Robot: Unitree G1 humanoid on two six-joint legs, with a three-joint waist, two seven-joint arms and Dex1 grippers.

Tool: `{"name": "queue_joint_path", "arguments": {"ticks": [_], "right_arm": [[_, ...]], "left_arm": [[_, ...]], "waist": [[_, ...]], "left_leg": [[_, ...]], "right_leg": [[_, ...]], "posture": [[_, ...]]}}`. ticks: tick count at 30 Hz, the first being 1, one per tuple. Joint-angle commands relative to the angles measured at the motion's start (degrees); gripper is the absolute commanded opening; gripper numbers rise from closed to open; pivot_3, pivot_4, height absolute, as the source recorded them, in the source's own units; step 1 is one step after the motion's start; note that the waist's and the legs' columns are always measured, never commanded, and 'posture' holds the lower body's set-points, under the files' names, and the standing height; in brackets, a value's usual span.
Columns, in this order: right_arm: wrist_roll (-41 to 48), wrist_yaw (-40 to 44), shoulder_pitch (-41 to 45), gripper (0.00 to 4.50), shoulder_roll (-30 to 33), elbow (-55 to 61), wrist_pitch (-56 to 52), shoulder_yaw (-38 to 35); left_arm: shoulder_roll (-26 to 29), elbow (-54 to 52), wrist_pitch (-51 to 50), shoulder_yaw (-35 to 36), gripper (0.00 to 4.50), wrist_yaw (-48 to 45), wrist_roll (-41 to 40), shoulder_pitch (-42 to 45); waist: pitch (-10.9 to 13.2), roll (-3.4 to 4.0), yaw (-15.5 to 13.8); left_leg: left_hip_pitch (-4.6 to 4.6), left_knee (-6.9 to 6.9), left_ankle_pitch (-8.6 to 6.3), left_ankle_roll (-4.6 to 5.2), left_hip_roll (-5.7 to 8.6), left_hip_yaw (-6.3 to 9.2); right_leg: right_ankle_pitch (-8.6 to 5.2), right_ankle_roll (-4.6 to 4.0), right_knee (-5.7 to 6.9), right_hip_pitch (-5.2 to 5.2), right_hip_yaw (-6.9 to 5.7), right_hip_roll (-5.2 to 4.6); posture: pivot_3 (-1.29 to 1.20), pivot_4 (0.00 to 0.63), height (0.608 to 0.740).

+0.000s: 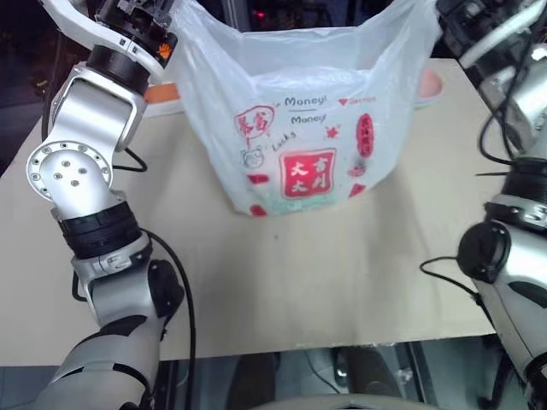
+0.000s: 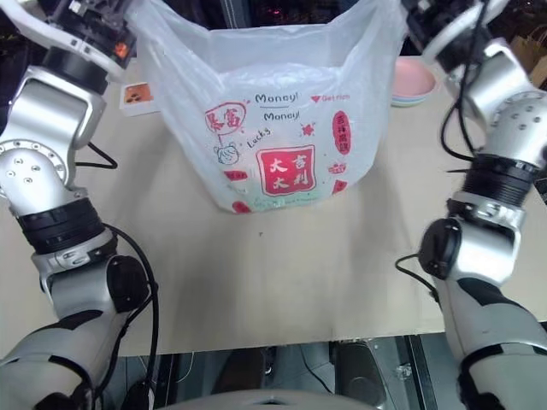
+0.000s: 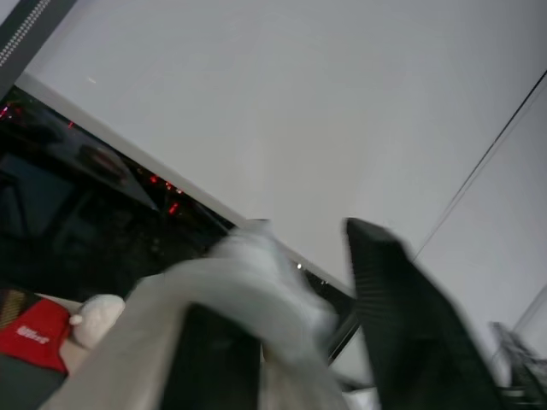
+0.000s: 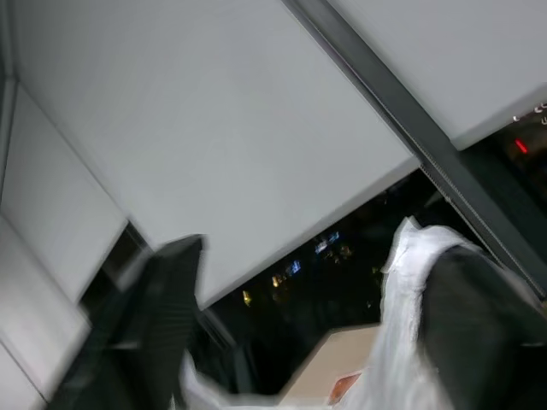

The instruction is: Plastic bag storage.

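Observation:
The plastic bag (image 1: 299, 128), thin white film printed with red characters and "Money!", hangs in the air above the tan table (image 1: 282, 282), its mouth stretched wide between my two raised arms. In the left wrist view my left gripper (image 3: 308, 256) has its fingers apart, and one bag handle (image 3: 248, 282) drapes over one finger. My right gripper (image 4: 316, 265) is spread wide, the other handle (image 4: 410, 282) hanging over one finger (image 4: 479, 307). Neither pair of fingers pinches the film. The bag's bottom hangs clear of the table.
A stack of pink dishes (image 2: 413, 79) sits at the table's far right corner behind the bag. A small card with an orange mark (image 2: 135, 96) lies at the far left. The near half of the table is bare up to its front edge.

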State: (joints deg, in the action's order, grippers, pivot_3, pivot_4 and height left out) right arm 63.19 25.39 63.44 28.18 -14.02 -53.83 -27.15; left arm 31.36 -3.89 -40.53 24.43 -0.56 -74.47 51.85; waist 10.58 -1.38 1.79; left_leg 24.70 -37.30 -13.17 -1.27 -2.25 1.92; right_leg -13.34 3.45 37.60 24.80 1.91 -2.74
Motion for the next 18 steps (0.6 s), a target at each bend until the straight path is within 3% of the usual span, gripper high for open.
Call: {"name": "queue_joint_path", "arguments": {"ticks": [1, 5, 7, 11, 16, 18], "right_arm": [[2.12, 12.01, -12.15, 4.39, 9.25, 10.19, -10.09, 4.65], [-5.16, 24.34, -30.60, 4.39, 19.05, 20.24, -6.71, 12.30], [-13.86, 27.54, -38.44, 4.39, 22.45, 21.67, 1.76, 16.14], [-30.30, 33.34, -50.41, 4.39, 21.62, 15.91, 31.35, 15.54], [-30.27, 40.11, -56.15, 4.39, 22.60, 10.36, 37.07, 11.38], [-29.84, 41.98, -56.49, 4.39, 23.08, 9.17, 36.74, 10.58]], "left_arm": [[6.06, -4.85, -8.00, 4.41, 2.07, -4.76, -6.36, -10.32], [12.85, -10.65, -13.24, 8.43, 2.07, -14.23, -5.19, -30.43], [14.17, -13.30, -12.75, 10.16, 2.07, -18.31, -1.84, -40.27], [16.44, -23.54, -3.51, 9.97, 2.07, -29.08, 17.22, -64.65], [9.45, -31.11, 5.18, 11.33, 2.07, -35.45, 27.03, -85.42], [7.73, -32.01, 8.43, 10.82, 2.07, -37.55, 29.96, -88.78]], "waist": [[-0.04, 0.02, 0.22], [-0.01, 0.07, 0.89], [0.01, 0.07, 0.77], [-0.02, 0.01, 0.49], [-0.04, -0.03, 0.33], [-0.06, -0.08, 0.35]], "left_leg": [[-0.03, 0.06, -0.02, 0.03, 0.00, -0.02], [-0.02, 0.12, -0.08, 0.12, -0.01, -0.17], [-0.08, 0.08, -0.19, 0.31, -0.01, -0.21], [-0.50, -0.03, -0.20, 0.31, 0.00, -0.43], [-1.11, -0.15, -0.19, 0.30, -0.04, -0.61], [-1.32, -0.19, -0.19, 0.29, -0.05, -0.65]], "right_leg": [[0.00, 0.00, -0.14, -0.07, 0.00, -0.02], [-0.01, 0.02, -0.07, 0.14, 0.26, -0.01], [-0.05, -0.01, -0.16, 0.18, 0.33, 0.00], [-0.07, 0.00, 0.03, -0.06, 0.53, 0.04], [-0.31, -0.05, 0.03, -0.56, 0.72, 0.04], [-0.31, -0.05, 0.02, -0.79, 0.76, 0.03]], "posture": [[0.00, 0.150, 0.740], [0.00, 0.150, 0.740], [0.00, 0.150, 0.740], [0.00, 0.150, 0.740], [0.00, 0.150, 0.740], [0.00, 0.150, 0.740]]}}
